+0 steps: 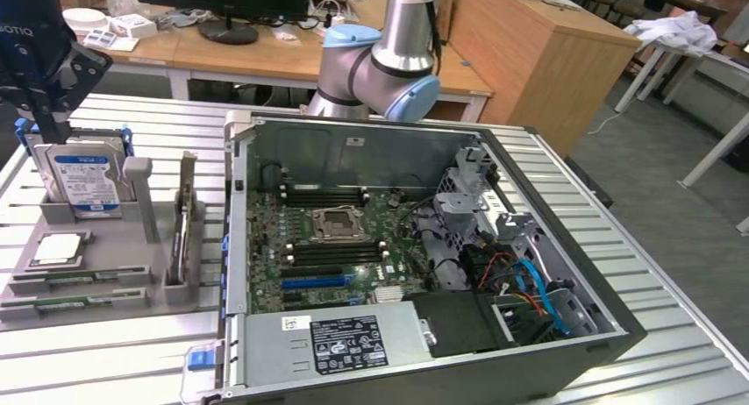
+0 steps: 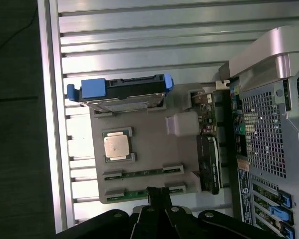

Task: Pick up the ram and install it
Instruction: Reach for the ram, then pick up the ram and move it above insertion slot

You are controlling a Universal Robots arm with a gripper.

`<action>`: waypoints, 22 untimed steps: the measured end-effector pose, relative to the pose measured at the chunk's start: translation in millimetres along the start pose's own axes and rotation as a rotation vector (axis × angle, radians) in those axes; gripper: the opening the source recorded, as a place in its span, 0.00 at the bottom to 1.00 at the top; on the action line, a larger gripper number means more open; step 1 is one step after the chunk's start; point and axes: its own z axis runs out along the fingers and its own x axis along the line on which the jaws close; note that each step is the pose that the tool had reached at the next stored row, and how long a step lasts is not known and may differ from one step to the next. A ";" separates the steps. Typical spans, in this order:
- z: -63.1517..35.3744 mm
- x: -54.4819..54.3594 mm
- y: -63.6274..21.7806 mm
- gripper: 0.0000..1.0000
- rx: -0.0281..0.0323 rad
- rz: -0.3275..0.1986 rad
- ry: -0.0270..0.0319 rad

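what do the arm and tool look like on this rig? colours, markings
The arm is a silver-grey tube with rounded grey joint housings and a light-blue cap on one joint. The tool is black and angular, with bolted linkage pieces in the wrist view. In the exterior view its dark body carries white lettering, cut off at the frame edge, reading "BOTIQ".

A dark gripper (image 2: 158, 194) hangs above a green ram (image 2: 132, 193) slotted in a grey holder (image 2: 154, 147), near a silver processor (image 2: 116, 147) and blue-framed hard drive (image 2: 125, 94).
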 end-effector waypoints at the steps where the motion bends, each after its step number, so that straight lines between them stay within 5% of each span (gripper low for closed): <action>1: 0.0 0.0 -0.4 0.11 0.0002 0.000 -0.0001; 13: -0.7 -2.0 -17.5 0.11 0.0035 -0.001 -0.0005; 22: -0.7 -2.0 -18.0 0.11 0.0039 -0.001 -0.0004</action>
